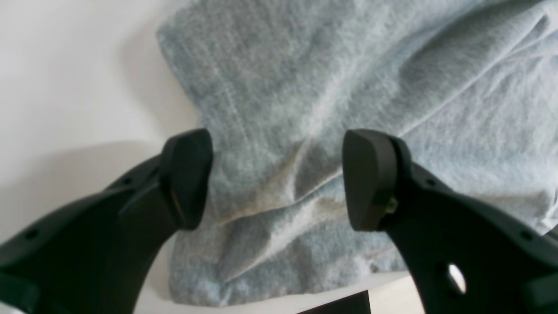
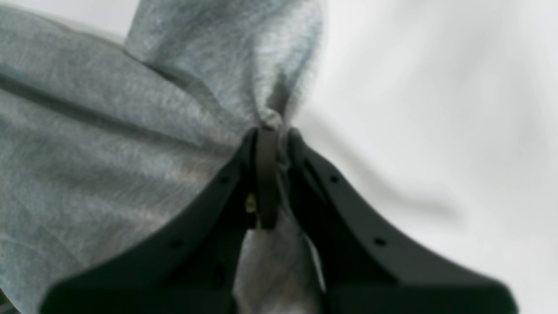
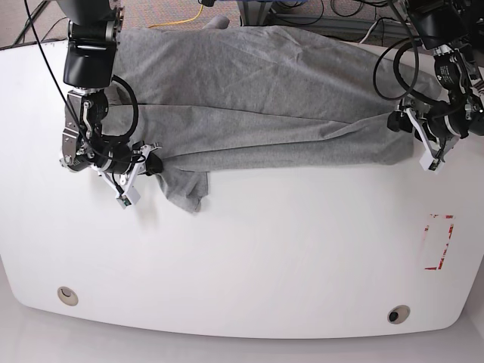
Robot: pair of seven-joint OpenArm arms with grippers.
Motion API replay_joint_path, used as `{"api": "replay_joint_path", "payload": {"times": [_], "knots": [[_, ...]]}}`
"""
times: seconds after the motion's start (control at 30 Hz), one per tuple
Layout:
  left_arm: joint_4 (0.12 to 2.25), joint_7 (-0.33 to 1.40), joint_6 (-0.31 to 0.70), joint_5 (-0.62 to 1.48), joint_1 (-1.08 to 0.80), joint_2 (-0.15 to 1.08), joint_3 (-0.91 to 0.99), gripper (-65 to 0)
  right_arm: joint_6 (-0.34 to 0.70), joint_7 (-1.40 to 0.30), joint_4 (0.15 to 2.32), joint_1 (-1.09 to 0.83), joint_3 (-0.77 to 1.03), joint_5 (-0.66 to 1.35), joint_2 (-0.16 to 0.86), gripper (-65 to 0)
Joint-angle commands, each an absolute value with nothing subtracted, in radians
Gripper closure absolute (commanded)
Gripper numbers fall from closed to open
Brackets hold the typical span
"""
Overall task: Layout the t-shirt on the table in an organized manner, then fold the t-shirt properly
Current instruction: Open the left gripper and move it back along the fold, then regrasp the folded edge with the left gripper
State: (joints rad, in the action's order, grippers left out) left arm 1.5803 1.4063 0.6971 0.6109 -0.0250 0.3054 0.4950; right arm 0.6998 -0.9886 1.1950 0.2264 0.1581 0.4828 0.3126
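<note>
The heather-grey t-shirt (image 3: 257, 98) lies spread and wrinkled across the back half of the white table (image 3: 265, 249). A sleeve-like flap (image 3: 187, 189) sticks out toward the front on the left. My right gripper (image 3: 153, 163) is at the shirt's left front edge. In the right wrist view it (image 2: 270, 131) is shut on a bunched fold of the t-shirt (image 2: 109, 131). My left gripper (image 3: 399, 121) is at the shirt's right end. In the left wrist view it (image 1: 279, 179) stands open just above the t-shirt (image 1: 305, 87), with creased cloth showing between its fingers (image 1: 187, 179).
A red tape rectangle (image 3: 439, 242) marks the table's right side. Two round grommets (image 3: 66, 294) (image 3: 397, 313) sit near the front edge. Cables and floor lie beyond the table's back edge.
</note>
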Motion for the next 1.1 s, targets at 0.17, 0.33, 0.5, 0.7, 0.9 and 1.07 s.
{"api": "replay_joint_path", "payload": {"times": [0.17,0.33,0.5,0.7,0.9,1.07], "knots": [[1.595,1.396,0.698,0.621,0.010,0.328,0.578,-43.3,0.698,-0.990,1.208,0.242,0.162,0.481,0.325,-0.3],[1.593,1.396,0.698,0.621,0.016,0.328,0.579,-43.6,0.698,-0.990,1.208,0.242,0.162,0.481,0.325,-0.3],[1.593,1.396,0.698,0.621,0.019,0.323,0.578,-43.6,0.698,-0.990,1.208,0.242,0.162,0.481,0.325,-0.3],[1.592,1.396,0.698,0.621,0.018,0.311,0.529,-43.5,0.698,-0.990,1.208,0.242,0.162,0.481,0.325,-0.3],[1.592,1.396,0.698,0.567,0.016,0.289,0.529,-43.5,0.698,-0.990,1.208,0.242,0.162,0.481,0.325,-0.3],[1.595,1.396,0.698,0.487,0.016,0.259,0.532,-43.5,0.698,-0.990,1.208,0.242,0.163,0.481,0.325,-0.3]]}}
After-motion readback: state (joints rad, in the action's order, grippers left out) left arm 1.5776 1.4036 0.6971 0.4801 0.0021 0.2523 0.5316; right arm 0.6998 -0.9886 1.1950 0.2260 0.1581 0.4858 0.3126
